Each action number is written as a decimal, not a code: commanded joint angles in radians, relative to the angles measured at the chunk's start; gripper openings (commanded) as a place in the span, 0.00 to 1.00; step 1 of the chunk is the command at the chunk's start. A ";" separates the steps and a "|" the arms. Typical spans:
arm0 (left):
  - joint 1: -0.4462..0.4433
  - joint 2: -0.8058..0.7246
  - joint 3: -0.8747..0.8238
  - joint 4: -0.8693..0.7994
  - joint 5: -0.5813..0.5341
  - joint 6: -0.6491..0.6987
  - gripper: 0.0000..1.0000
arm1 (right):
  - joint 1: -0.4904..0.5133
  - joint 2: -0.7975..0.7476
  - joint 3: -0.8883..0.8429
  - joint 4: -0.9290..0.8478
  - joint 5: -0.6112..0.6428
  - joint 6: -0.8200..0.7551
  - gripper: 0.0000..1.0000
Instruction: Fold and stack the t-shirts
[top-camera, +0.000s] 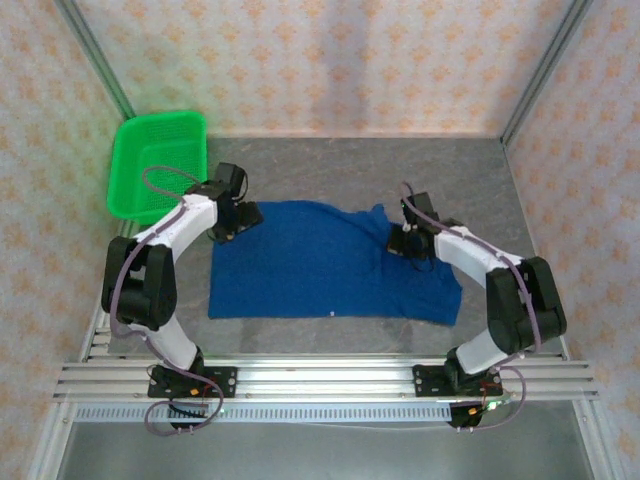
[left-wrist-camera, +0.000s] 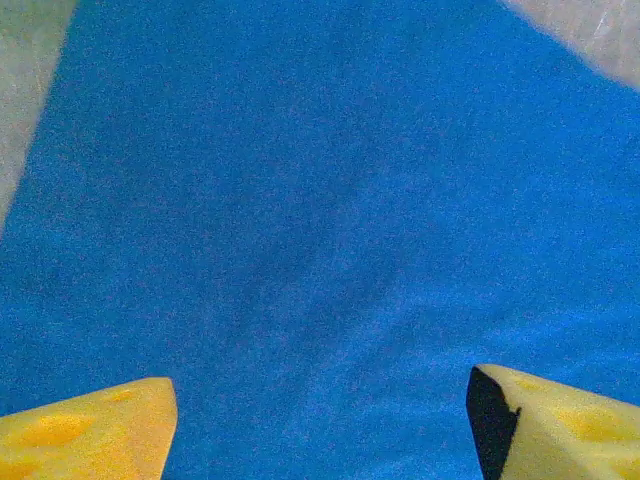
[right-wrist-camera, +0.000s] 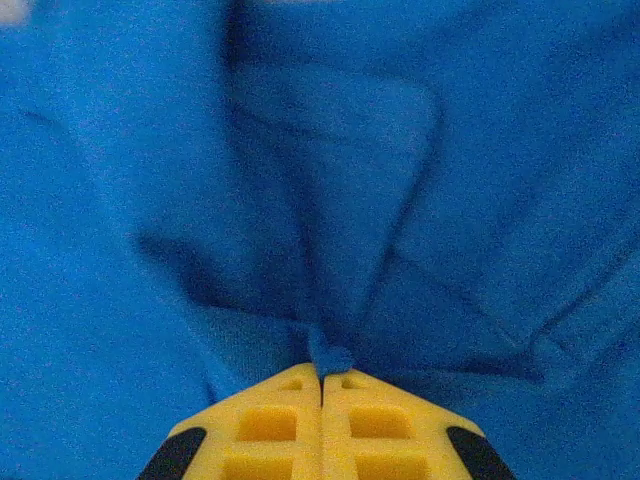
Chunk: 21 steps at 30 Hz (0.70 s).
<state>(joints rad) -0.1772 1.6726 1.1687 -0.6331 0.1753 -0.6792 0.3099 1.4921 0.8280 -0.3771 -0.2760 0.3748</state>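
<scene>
A royal-blue t-shirt (top-camera: 320, 262) lies spread on the grey table, plain side up. My left gripper (top-camera: 236, 218) hovers over its far left corner. In the left wrist view the yellow fingers (left-wrist-camera: 90, 430) stand wide apart above flat blue cloth (left-wrist-camera: 320, 230), with nothing between them. My right gripper (top-camera: 408, 240) sits at the shirt's far right part. In the right wrist view its yellow fingers (right-wrist-camera: 260, 425) are pressed together, pinching a small tuft of the blue cloth (right-wrist-camera: 328, 352), and folds radiate from that spot.
A green plastic basket (top-camera: 128, 165) stands at the far left corner of the table. Patterned walls close in the back and both sides. An aluminium rail (top-camera: 320, 378) runs along the near edge. Bare grey table (top-camera: 470, 180) lies behind and right of the shirt.
</scene>
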 joint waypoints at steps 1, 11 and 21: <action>-0.017 -0.045 -0.067 0.038 -0.011 -0.046 0.77 | -0.002 -0.071 -0.063 -0.066 0.108 0.119 0.05; -0.026 -0.102 -0.108 0.043 -0.017 -0.031 0.77 | -0.019 -0.201 -0.058 0.023 0.099 0.168 0.51; -0.026 -0.119 -0.054 0.062 0.032 0.016 0.79 | -0.230 0.087 0.230 -0.032 -0.163 0.175 0.53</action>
<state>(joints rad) -0.1993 1.5658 1.0767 -0.5827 0.1978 -0.6941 0.0998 1.4689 0.9947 -0.3786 -0.3305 0.5568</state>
